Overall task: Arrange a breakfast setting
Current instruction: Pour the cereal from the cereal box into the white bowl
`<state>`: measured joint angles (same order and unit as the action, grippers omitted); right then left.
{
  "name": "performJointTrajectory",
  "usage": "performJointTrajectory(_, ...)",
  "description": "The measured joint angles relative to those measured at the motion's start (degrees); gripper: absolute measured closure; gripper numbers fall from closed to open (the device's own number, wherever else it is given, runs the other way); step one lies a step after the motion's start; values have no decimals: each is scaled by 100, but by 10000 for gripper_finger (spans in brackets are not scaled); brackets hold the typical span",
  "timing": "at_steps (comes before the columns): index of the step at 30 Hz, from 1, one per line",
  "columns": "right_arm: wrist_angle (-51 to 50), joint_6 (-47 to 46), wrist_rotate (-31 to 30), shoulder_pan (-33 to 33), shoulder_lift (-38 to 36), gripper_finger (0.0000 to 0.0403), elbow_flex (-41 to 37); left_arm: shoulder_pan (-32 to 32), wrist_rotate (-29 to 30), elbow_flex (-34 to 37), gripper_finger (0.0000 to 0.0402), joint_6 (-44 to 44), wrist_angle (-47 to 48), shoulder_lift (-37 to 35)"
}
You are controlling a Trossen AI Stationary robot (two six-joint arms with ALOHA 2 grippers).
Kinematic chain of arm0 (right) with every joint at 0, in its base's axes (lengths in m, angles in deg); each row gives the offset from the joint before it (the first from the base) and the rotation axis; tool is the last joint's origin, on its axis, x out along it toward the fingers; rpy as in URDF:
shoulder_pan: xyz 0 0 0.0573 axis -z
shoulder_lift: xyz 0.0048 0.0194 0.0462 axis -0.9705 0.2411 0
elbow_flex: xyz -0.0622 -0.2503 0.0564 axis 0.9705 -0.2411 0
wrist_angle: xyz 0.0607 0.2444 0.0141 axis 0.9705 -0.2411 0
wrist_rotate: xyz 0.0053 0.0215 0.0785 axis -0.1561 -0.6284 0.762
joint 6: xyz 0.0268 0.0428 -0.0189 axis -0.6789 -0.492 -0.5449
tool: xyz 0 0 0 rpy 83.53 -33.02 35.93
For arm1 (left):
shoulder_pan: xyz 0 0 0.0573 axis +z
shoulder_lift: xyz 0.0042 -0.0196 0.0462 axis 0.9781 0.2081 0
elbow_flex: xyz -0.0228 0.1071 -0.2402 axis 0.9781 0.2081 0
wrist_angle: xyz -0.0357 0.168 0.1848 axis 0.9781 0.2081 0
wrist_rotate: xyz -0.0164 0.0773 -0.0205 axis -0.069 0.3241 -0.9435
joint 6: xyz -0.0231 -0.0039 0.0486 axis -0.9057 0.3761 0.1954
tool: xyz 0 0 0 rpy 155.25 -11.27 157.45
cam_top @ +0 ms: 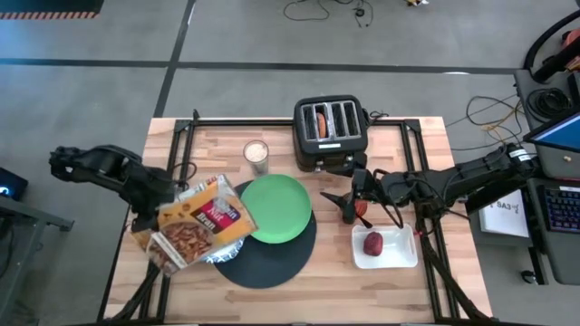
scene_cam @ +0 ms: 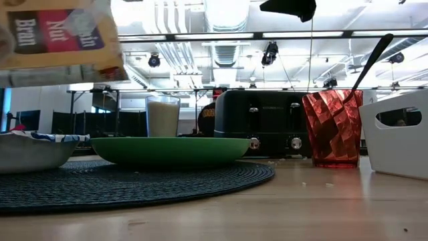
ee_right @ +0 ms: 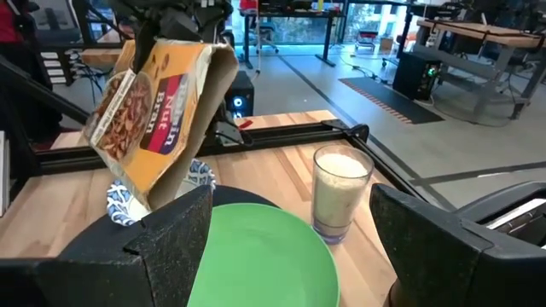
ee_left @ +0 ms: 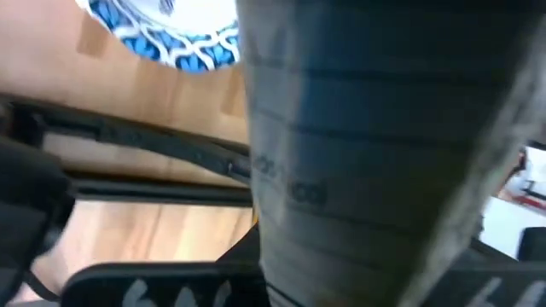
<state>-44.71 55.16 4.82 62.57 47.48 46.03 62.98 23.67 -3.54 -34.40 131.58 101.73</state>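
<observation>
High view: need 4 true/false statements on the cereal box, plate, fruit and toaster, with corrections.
1. The left end effector holds the cereal box tilted above the patterned bowl. True.
2. The green plate carries a bagel. False: it is bare.
3. The dark red fruit lies in the white tray. True.
4. The toaster slots are all empty. False: one slot holds something.

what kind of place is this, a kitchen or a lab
Probably a robotics lab or workshop, not a kitchen. The breakfast items sit on a bare wooden table on a concrete floor with loose cables. Beyond it are workbenches, and exposed ducts run overhead.
</observation>
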Motion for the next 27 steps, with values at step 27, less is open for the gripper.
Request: performJointTrajectory(27,-2,79,114,0,0,94,-126,-402,-1243,219,398,-3089,-101,-1201)
